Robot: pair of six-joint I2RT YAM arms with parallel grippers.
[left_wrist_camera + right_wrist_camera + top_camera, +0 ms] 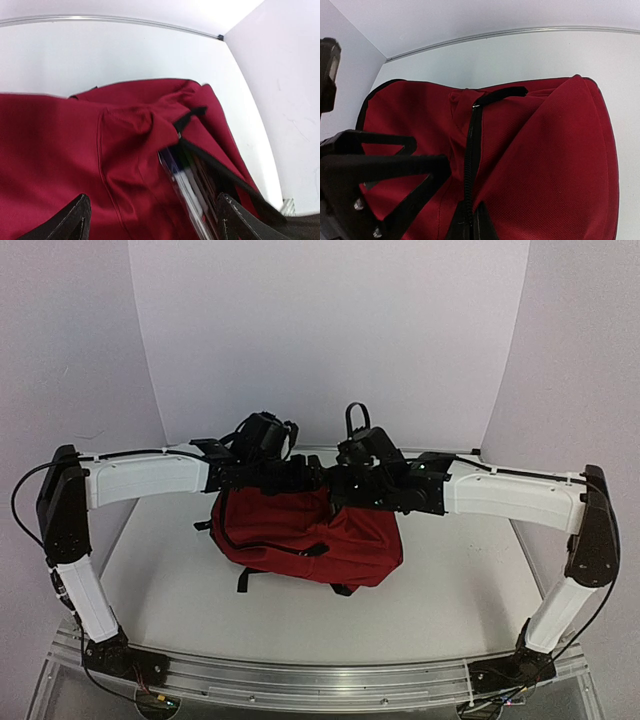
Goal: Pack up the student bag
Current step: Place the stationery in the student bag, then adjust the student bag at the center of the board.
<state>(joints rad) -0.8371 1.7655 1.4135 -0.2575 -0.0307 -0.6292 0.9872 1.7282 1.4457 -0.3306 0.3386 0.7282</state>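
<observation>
From above, the dark-red bag (pixel 340 535) lies mid-bench (pixel 450 590), under both arms. Left wrist view: the left hand (pixel 152 212) is spread wide over the bag's mouth, with clear plastic (pixel 187 195) showing inside. Right wrist view: the right hand (pixel 472 222) is pressed together at the zip (pixel 470 150).

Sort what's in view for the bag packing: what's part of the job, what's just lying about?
Part of the job:
- backpack
- clear packet in its opening, contents unclear
- left gripper, open over the backpack
- right gripper, shut at the zip

Just there:
- table
- white walls
</observation>
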